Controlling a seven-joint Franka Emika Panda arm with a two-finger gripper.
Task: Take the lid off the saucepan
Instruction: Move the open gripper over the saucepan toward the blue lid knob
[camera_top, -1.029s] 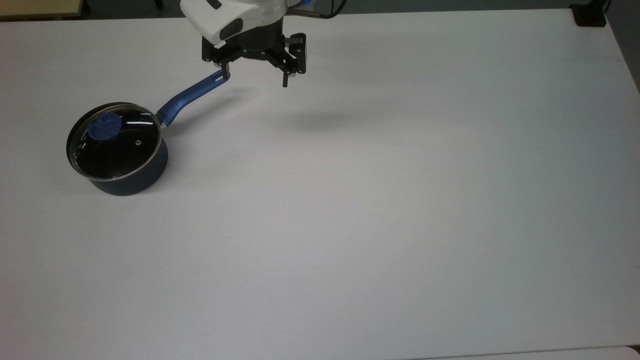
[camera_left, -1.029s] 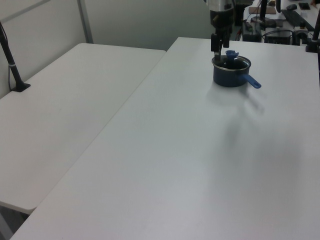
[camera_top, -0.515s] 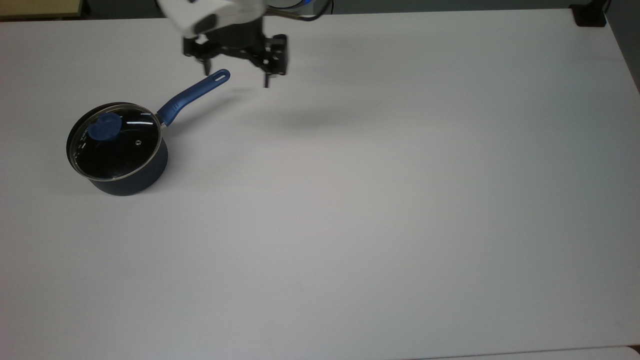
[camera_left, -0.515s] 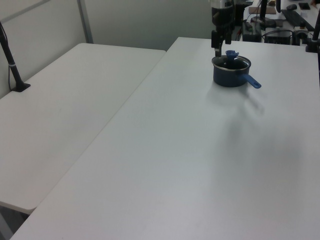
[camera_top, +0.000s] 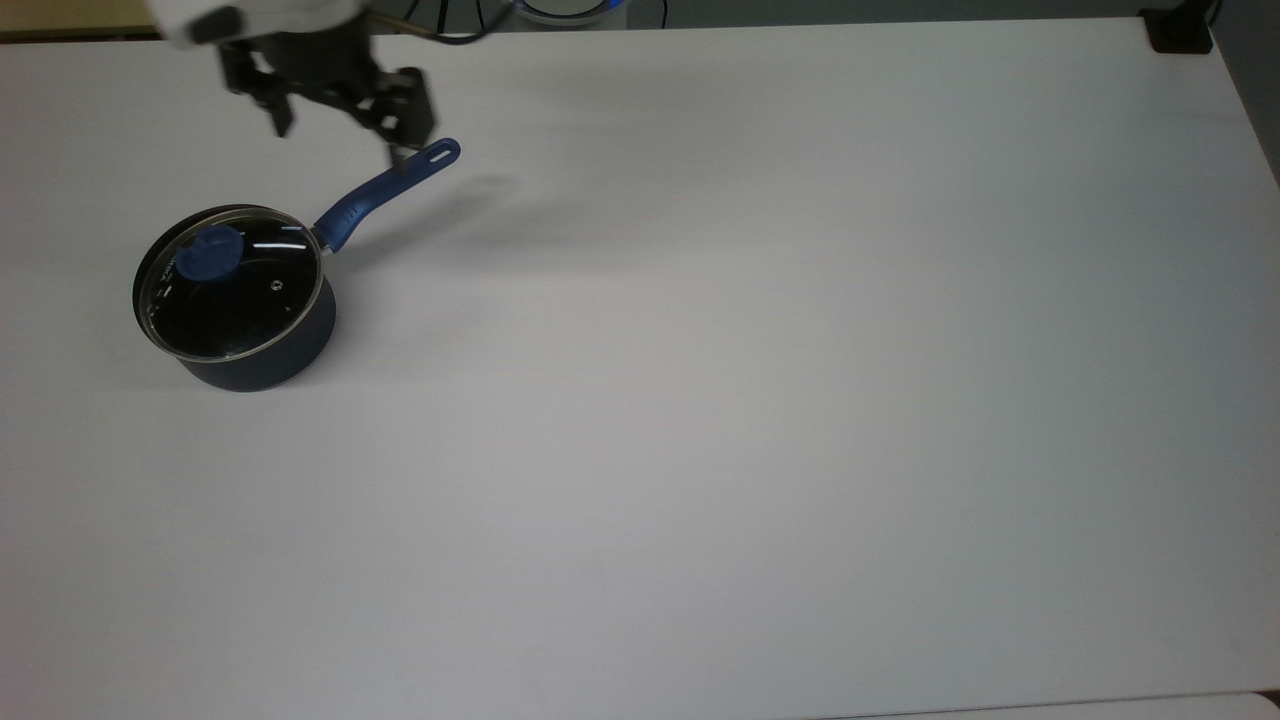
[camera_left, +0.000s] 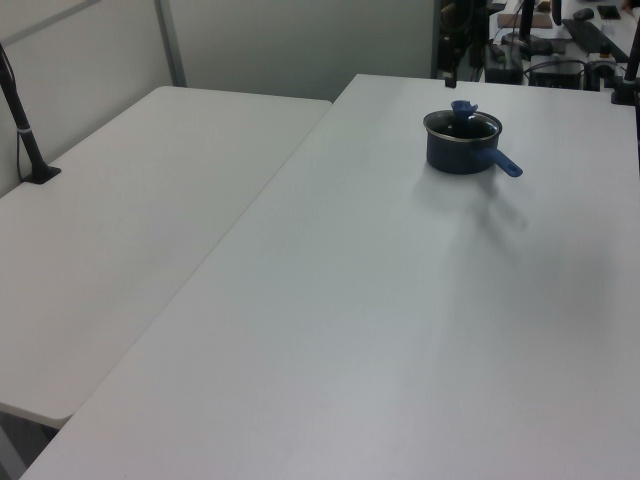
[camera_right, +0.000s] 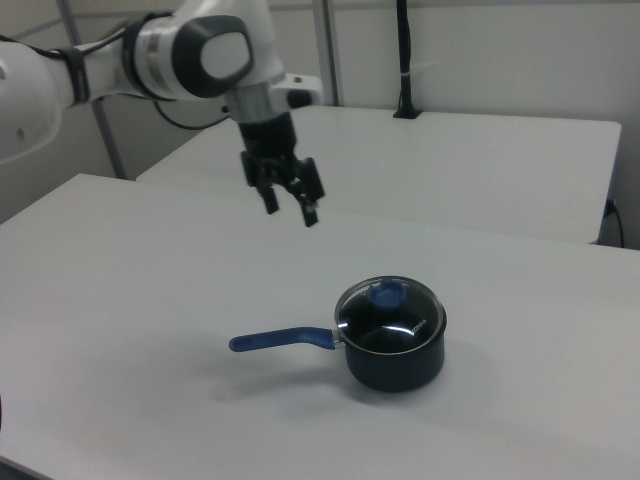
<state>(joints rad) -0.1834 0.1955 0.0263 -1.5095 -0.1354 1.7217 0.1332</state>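
The saucepan (camera_top: 268, 366) is a small dark navy pot standing at the top view's left, its long blue handle (camera_top: 384, 190) pointing up and to the right. The glass lid (camera_top: 250, 305) with its blue knob (camera_top: 210, 256) sits shut on the pot. My gripper (camera_top: 338, 136) hangs in the air above the handle's tip, open and holding nothing, apart from the pot. In the right view the gripper (camera_right: 290, 214) is up and to the left of the saucepan (camera_right: 396, 368) and lid (camera_right: 392, 318). The left view has the saucepan (camera_left: 458, 156) at the far end of the table.
The white table (camera_top: 760, 400) stretches wide and bare to the top view's right. A black clamp (camera_top: 1180, 30) sits at its top right corner. A second white table (camera_left: 130, 230) adjoins at the left view's left, with a black post (camera_left: 25, 130). Cluttered desks (camera_left: 560, 40) stand behind.
The open gripper has swung to the top view's left, from right of the handle's tip to above and left of it. The saucepan and lid have not moved.
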